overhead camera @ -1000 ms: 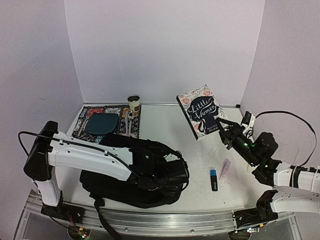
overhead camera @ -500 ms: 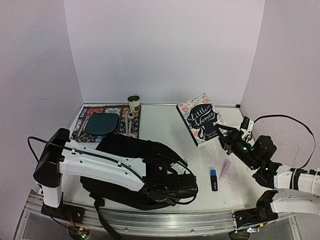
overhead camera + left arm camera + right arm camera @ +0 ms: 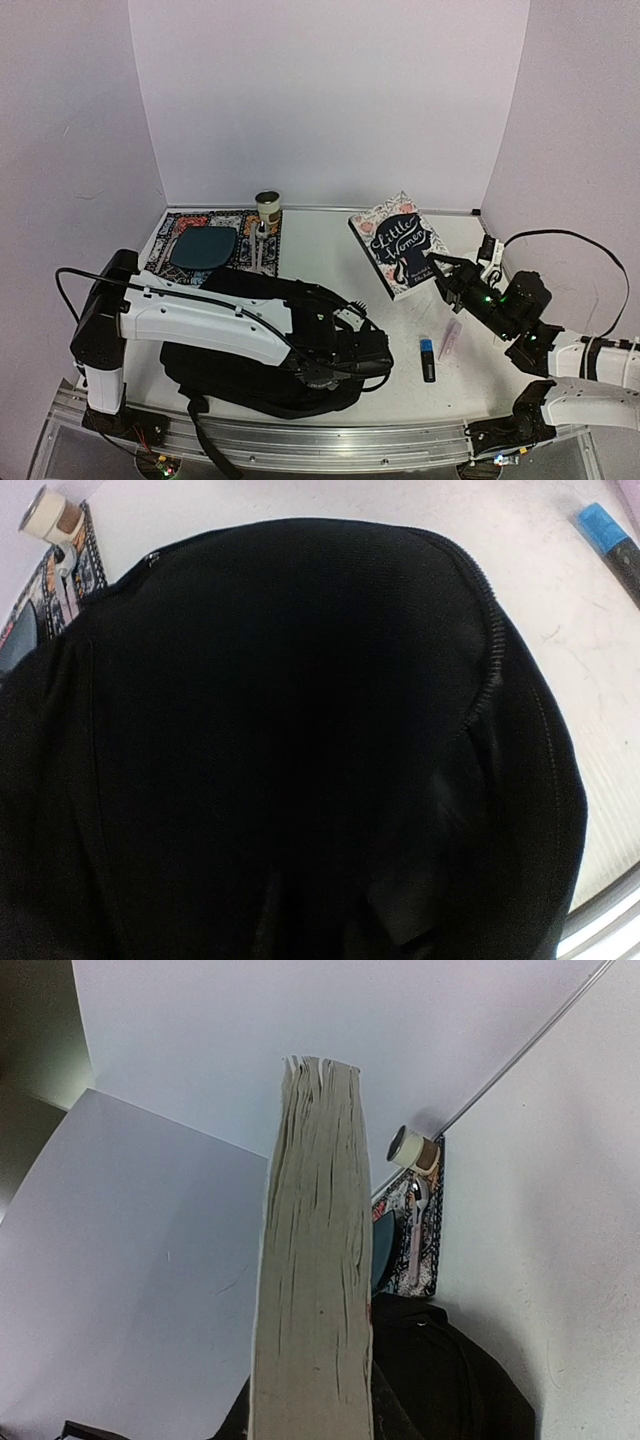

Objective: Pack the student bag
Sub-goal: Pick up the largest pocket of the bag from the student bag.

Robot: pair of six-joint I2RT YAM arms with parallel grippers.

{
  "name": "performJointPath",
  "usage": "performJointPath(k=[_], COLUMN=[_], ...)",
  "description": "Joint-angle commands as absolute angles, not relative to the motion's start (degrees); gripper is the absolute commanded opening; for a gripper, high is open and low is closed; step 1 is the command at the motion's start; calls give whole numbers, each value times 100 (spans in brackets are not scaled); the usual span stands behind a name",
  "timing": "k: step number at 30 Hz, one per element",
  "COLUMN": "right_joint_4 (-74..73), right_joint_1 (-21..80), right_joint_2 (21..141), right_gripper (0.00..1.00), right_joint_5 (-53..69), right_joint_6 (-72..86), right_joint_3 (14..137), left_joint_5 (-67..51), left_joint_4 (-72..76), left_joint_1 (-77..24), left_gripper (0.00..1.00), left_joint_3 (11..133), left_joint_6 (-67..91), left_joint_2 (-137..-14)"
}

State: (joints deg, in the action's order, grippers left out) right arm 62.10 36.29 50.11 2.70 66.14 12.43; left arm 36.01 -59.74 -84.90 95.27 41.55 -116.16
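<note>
The student bag (image 3: 250,345), a big floppy black backpack, lies at the near left of the table. My left gripper (image 3: 368,355) is sunk into its right edge and shut on the fabric. Black cloth (image 3: 280,730) fills the left wrist view and hides the fingers. My right gripper (image 3: 441,273) is shut on the lower corner of a "Little Women" paperback (image 3: 400,240), holding it tilted in the air to the right of the bag. The right wrist view looks along the book's page edge (image 3: 315,1260), with the bag (image 3: 450,1380) beyond it.
A blue-capped marker (image 3: 428,358) and a pale pink pen (image 3: 452,338) lie on the table right of the bag. At the back left a patterned mat (image 3: 165,240) carries a dark teal plate (image 3: 203,245), a spoon (image 3: 262,245) and a small can (image 3: 267,208).
The left gripper has closed at the bag's right edge and drawn back slightly to the left. The right arm has swung the book a little lower and leftward.
</note>
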Motion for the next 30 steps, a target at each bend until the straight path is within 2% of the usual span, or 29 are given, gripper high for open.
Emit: performJointPath(k=[1,3,10,16,21,30], right_joint_4=[6665,6463,5578,3913,2960,2728], right_joint_1=[3612,3612,3612,3602,3599,3604], right_joint_2=[4724,4671,4230,3431,3425,4102], right_gripper=[0,0,0,0,0,0], right_joint_5=[495,556,706,564,1397,2723], right_joint_6=[6428,6373,6144,5991,6084,6540], right_joint_3=[1640,1695,1906,2108,2532,3102], left_joint_5=[3490,3415,3279,3160,2798,2592], left_joint_4=[-6103,-6107,-6059,-5654,-4931,-4315], left_joint_1=[-8405,-8343,-7899,-7409,-7051,-6986], left_gripper=[3,0,0,0,0,0], left_joint_3=[9858,9916,9770,9405,8910,8435], left_joint_6=[4034,3978,3963,3909,3742,3608], left_joint_2=[-11052,-10914,-10176,-9356,-8659,-8152])
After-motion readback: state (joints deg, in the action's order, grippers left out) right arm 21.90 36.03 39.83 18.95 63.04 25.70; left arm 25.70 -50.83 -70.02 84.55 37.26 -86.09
